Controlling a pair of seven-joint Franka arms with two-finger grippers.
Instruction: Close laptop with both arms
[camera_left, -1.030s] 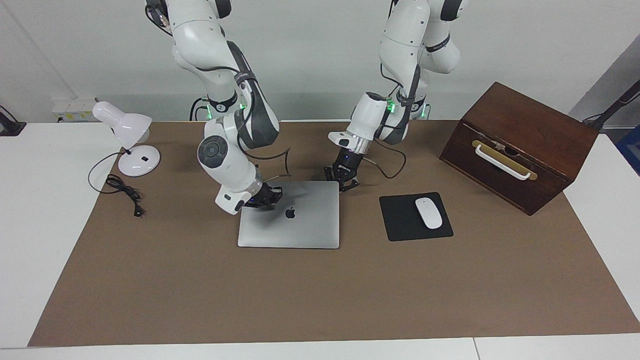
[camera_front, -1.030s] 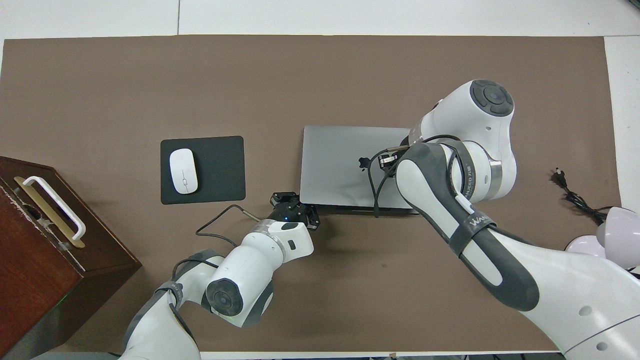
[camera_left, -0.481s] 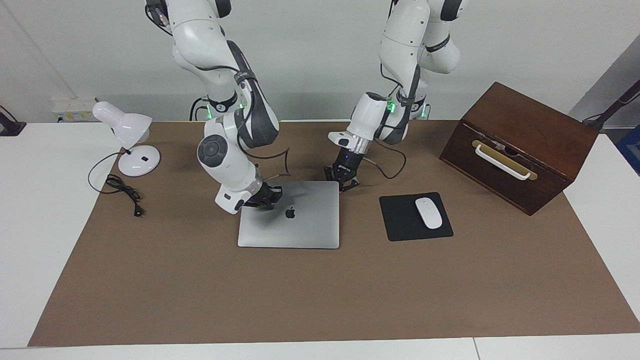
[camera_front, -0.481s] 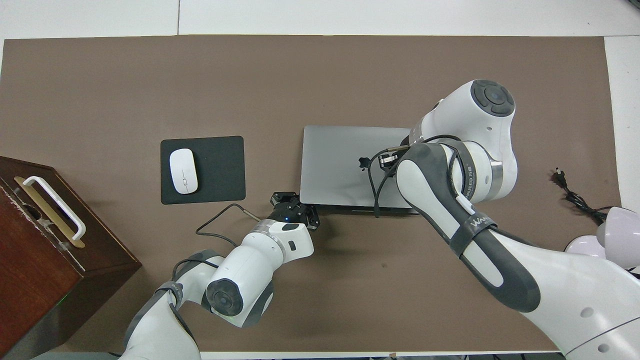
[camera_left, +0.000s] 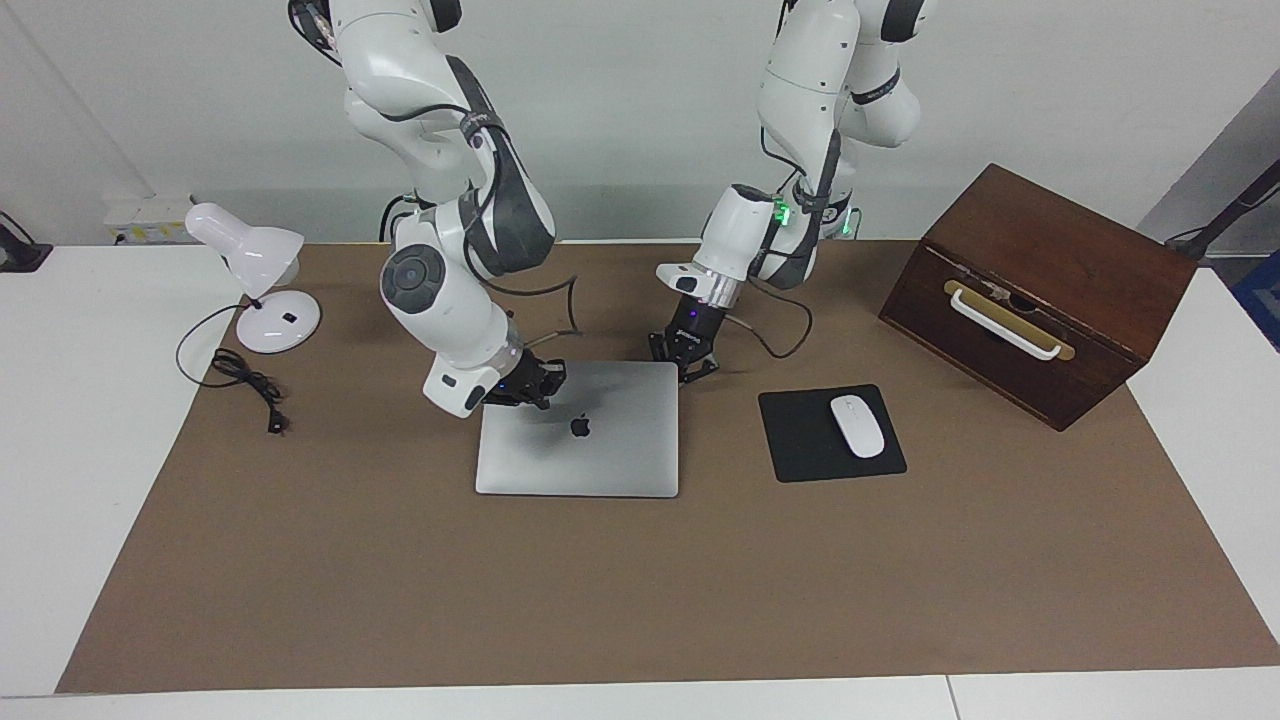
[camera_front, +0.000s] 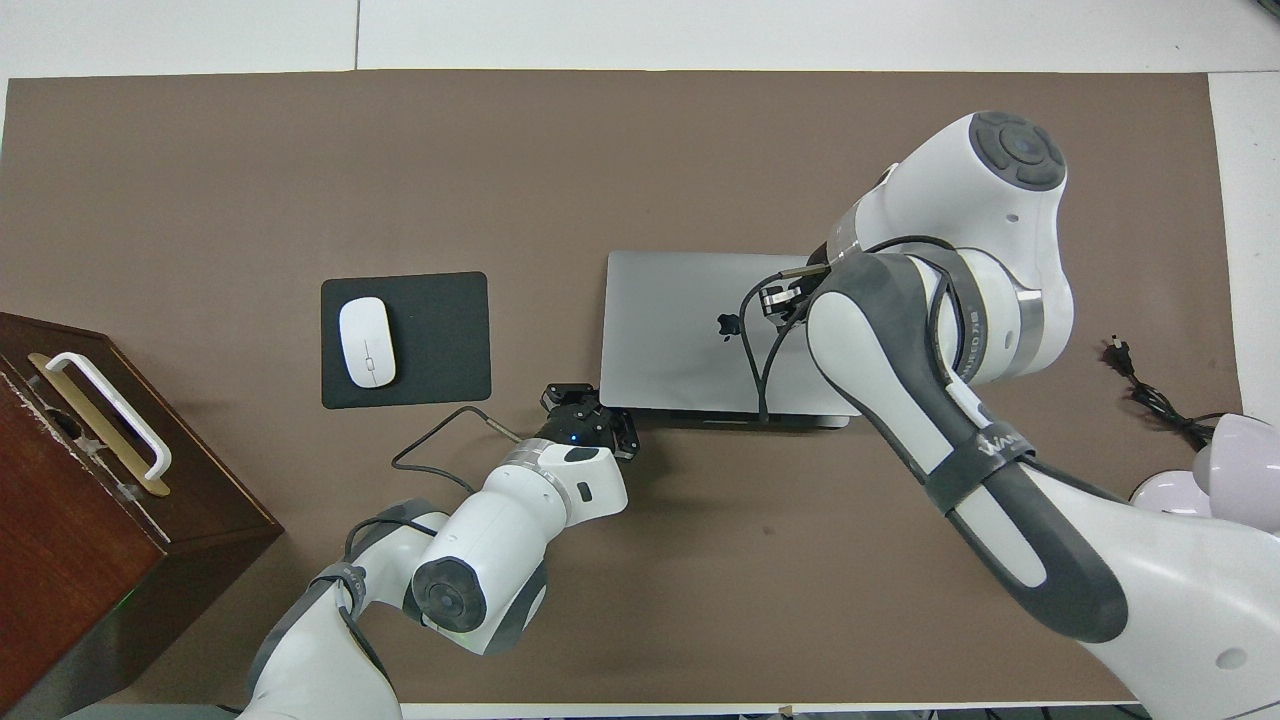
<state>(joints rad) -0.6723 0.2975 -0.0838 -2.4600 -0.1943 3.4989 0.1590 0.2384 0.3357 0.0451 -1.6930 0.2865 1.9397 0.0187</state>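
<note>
The silver-grey laptop (camera_left: 590, 450) lies shut and flat on the brown mat, apple logo up; it also shows in the overhead view (camera_front: 680, 330). My right gripper (camera_left: 530, 383) hangs over the lid beside the logo, toward the right arm's end of the table. In the overhead view the right gripper (camera_front: 778, 300) sits beside the logo, mostly hidden by the arm. My left gripper (camera_left: 685, 360) is low at the laptop's corner nearest the robots, toward the left arm's end, fingers shut, holding nothing; it also shows in the overhead view (camera_front: 590, 408).
A black mouse pad (camera_left: 800, 440) with a white mouse (camera_left: 857, 426) lies beside the laptop toward the left arm's end. A dark wooden box (camera_left: 1040, 290) with a white handle stands past it. A white desk lamp (camera_left: 255, 270) and its cable (camera_left: 245, 385) are at the right arm's end.
My right arm has lifted its elbow and wrist, and its gripper has risen slightly off the lid. The left arm and the laptop have not moved.
</note>
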